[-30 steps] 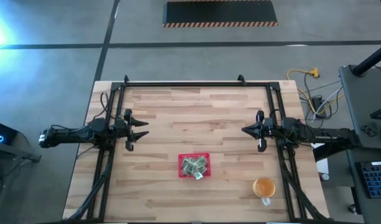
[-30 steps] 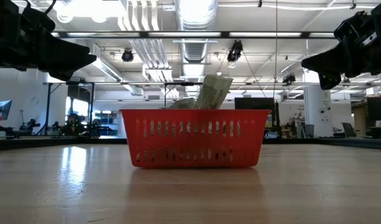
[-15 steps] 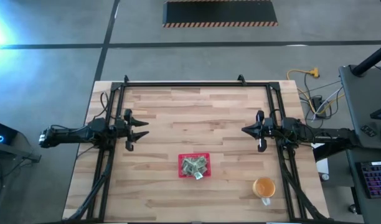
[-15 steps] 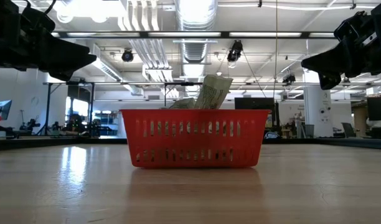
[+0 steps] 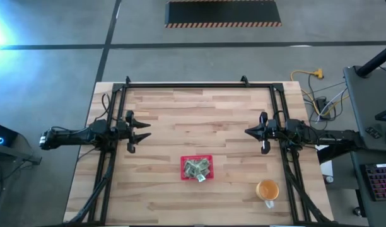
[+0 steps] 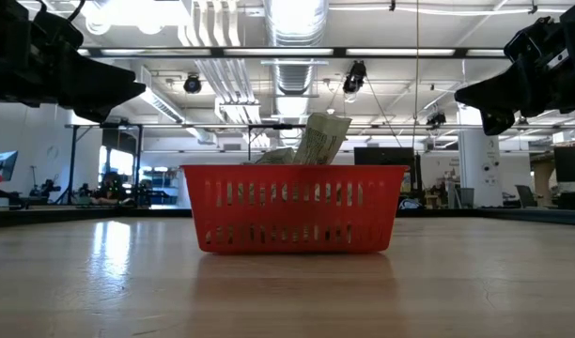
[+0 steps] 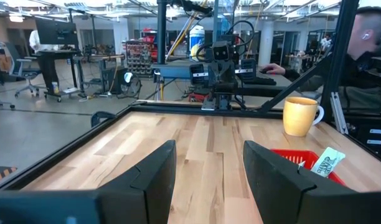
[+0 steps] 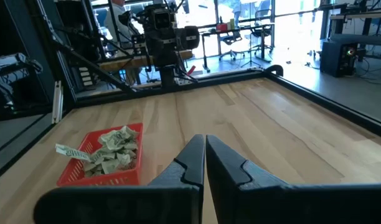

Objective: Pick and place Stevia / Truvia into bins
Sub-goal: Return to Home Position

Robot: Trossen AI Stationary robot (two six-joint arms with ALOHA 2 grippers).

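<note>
The red tray (image 5: pixel 196 168) sits on the table near its near edge, holding several pale green and white sachets (image 5: pixel 197 168). One sachet (image 6: pixel 322 138) stands up above the rim; in the left wrist view it (image 7: pixel 324 163) leans over the tray wall. My left gripper (image 5: pixel 142 132) hovers open over the table's left side. It shows in its own view too (image 7: pixel 208 163). My right gripper (image 5: pixel 250 132) hovers shut over the right side, its fingers together in its wrist view (image 8: pixel 204 155). Both are well apart from the tray (image 8: pixel 103 158).
A yellow-orange mug (image 5: pixel 267 190) stands near the table's near right corner, right of the tray. A black frame (image 5: pixel 199 84) runs along the far edge and both sides. Bare wood lies between the grippers. A person (image 7: pixel 371 43) sits beyond the table.
</note>
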